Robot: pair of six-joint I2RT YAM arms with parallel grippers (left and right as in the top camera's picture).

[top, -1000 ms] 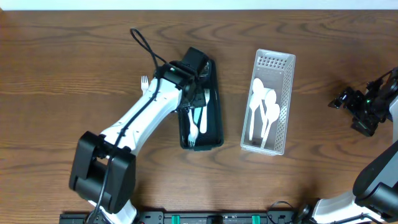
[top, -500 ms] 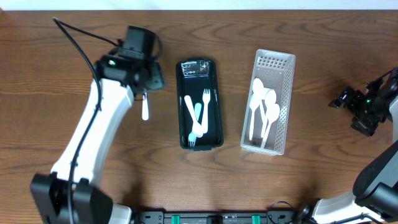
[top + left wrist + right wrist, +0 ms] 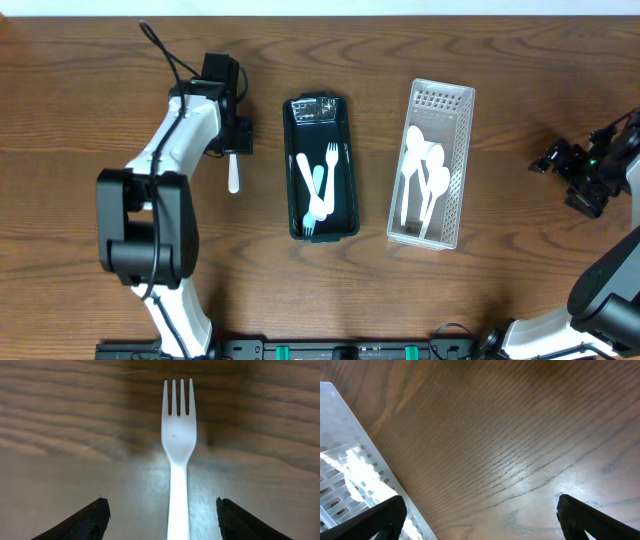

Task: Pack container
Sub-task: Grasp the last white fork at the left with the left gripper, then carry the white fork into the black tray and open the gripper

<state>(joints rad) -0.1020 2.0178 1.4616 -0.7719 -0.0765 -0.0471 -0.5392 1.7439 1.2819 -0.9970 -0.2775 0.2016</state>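
A white plastic fork (image 3: 178,460) lies on the wood table, left of the black tray (image 3: 348,150); overhead only its handle (image 3: 233,178) shows under my left gripper (image 3: 232,135). In the left wrist view my left gripper (image 3: 162,515) is open, its fingers on either side of the fork's handle. The black tray holds several forks (image 3: 318,195). The clear basket (image 3: 465,120) holds several white spoons (image 3: 422,175). My right gripper (image 3: 590,172) is open and empty at the table's right edge, with the basket's corner (image 3: 350,475) in its view.
A black cable (image 3: 165,55) runs from the left arm across the back left of the table. The left arm's base (image 3: 232,349) stands at the front left.
My left arm has swung from over the black tray to the left and now sits low over the loose fork. The right arm has not moved.
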